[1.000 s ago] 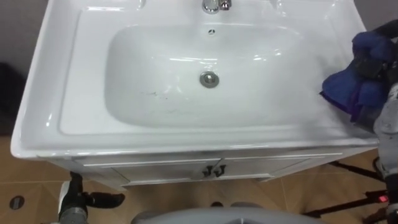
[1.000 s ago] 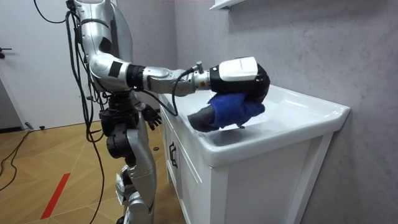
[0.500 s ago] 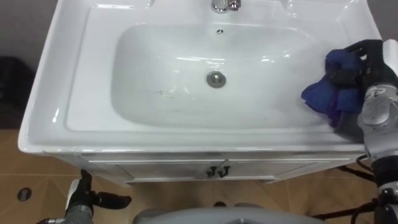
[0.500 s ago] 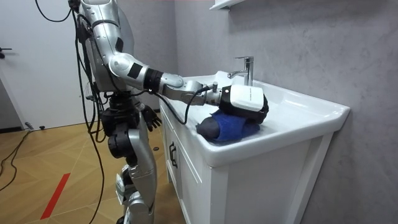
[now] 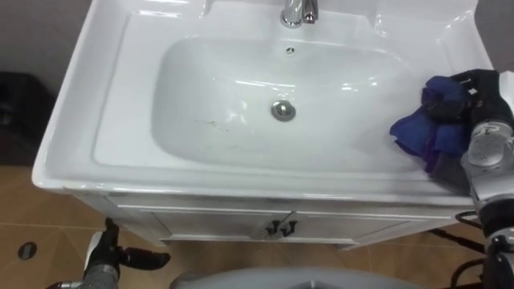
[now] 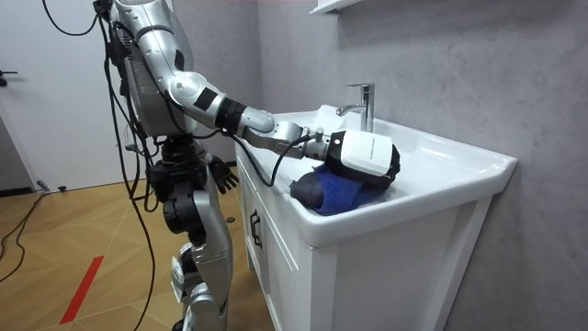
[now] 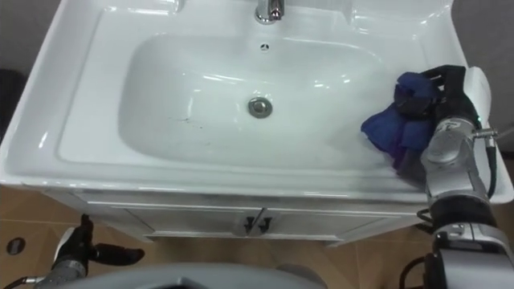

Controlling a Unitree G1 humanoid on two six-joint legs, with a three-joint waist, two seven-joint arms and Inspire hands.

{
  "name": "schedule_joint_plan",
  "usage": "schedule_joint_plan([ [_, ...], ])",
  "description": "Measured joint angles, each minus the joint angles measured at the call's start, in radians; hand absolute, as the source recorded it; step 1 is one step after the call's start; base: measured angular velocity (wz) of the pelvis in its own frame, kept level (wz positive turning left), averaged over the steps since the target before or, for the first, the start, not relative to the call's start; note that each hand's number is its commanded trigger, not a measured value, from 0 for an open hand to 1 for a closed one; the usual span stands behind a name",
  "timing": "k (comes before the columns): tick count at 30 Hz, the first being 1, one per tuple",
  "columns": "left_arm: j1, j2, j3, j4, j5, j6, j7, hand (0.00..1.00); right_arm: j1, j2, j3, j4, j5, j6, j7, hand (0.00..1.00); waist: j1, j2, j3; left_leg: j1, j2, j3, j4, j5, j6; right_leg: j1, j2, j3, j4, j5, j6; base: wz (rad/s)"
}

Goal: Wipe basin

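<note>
My right hand (image 7: 454, 100) has come down since a second ago. Then it held the blue cloth (image 5: 426, 124) up in the air over the right side of the basin (image 5: 76, 120). Now the cloth lies pressed on the basin's right ledge, with its left edge hanging over the slope into the bowl. My fingers are curled over the top of the cloth and grip a bunch of it, much as they did half a second ago. The basin also sits lower in my eye views than before, but that shift is my head's own and not the basin's.

My left hand (image 5: 132, 258) hangs low at my left side, in front of the white cabinet (image 6: 367, 276), with its fingers loose and holding nothing.

Looking down, I see the round metal drain (image 5: 283, 111) in the middle of the bowl. A few thin dark marks (image 5: 210, 123) lie on the bowl floor to its left, well apart from the cloth. A pair of dark pulls (image 5: 279, 229) sits on the cabinet front below the rim.

From the room view I see the whole chrome tap (image 6: 366, 101) standing upright at the back of the basin, against a grey wall. I stand upright at the front of the cabinet with my right arm stretched out along the basin, the cloth bunched under the hand at the near end.
</note>
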Motion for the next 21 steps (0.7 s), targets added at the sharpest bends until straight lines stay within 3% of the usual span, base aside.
schedule_joint_plan([
  [9,0.003,0.0,-0.001,-0.001,-0.007,0.0,0.009,0.0,-0.008,0.0,-0.002,0.033,0.039,-0.03,0.002,1.0,-0.001,0.005,-0.0011,0.003,0.0,0.0,0.0,0.0,0.0,0.002,0.0,-0.001,0.0,0.0,0.0,0.0],
  [10,0.003,0.0,-0.001,-0.001,-0.007,0.0,0.009,0.0,-0.008,-0.001,-0.002,0.033,0.041,-0.032,0.002,0.87,-0.001,0.006,-0.002,0.001,0.0,-0.001,0.0,0.0,0.0,0.002,0.0,-0.001,0.0,0.0,0.0,0.0],
  [11,0.003,0.0,-0.002,-0.001,-0.007,-0.001,0.009,0.0,-0.008,-0.001,-0.002,0.035,0.043,-0.034,0.003,0.58,-0.001,0.007,-0.0031,0.001,0.0,0.0,0.0,0.0,0.0,0.002,0.0,-0.001,0.001,0.0,0.0,0.0],
  [12,0.003,0.0,-0.004,-0.001,-0.007,-0.001,0.01,0.0,-0.008,-0.002,-0.002,0.038,0.046,-0.035,0.004,0.49,-0.001,0.008,-0.0035,0.002,0.0,0.0,0.0,0.0,0.0,0.002,0.0,-0.001,0.001,0.0,0.0,0.0],
  [13,0.003,0.0,-0.009,-0.001,-0.007,-0.001,0.014,0.0,-0.008,-0.003,-0.002,0.041,0.054,-0.036,0.005,0.13,-0.001,0.009,-0.004,0.002,0.0,0.0,0.0,0.0,0.0,0.002,0.0,-0.001,0.001,0.0,0.0,0.0],
  [15,0.003,0.0,-0.017,-0.001,-0.007,-0.001,0.024,0.0,-0.008,-0.007,-0.003,0.043,0.077,-0.036,0.012,0.0,-0.001,0.01,-0.0041,0.005,0.0,0.001,0.0,0.0,0.0,0.002,0.0,-0.001,0.001,0.0,0.0,0.0],
  [21,0.003,-0.001,-0.02,-0.001,-0.007,0.0,0.026,0.0,-0.023,-0.007,-0.01,0.073,0.118,-0.037,0.012,0.0,-0.002,0.016,-0.001,0.014,0.001,0.0,-0.003,-0.001,-0.001,0.015,0.0,-0.006,-0.001,0.0,0.0,0.01],
])
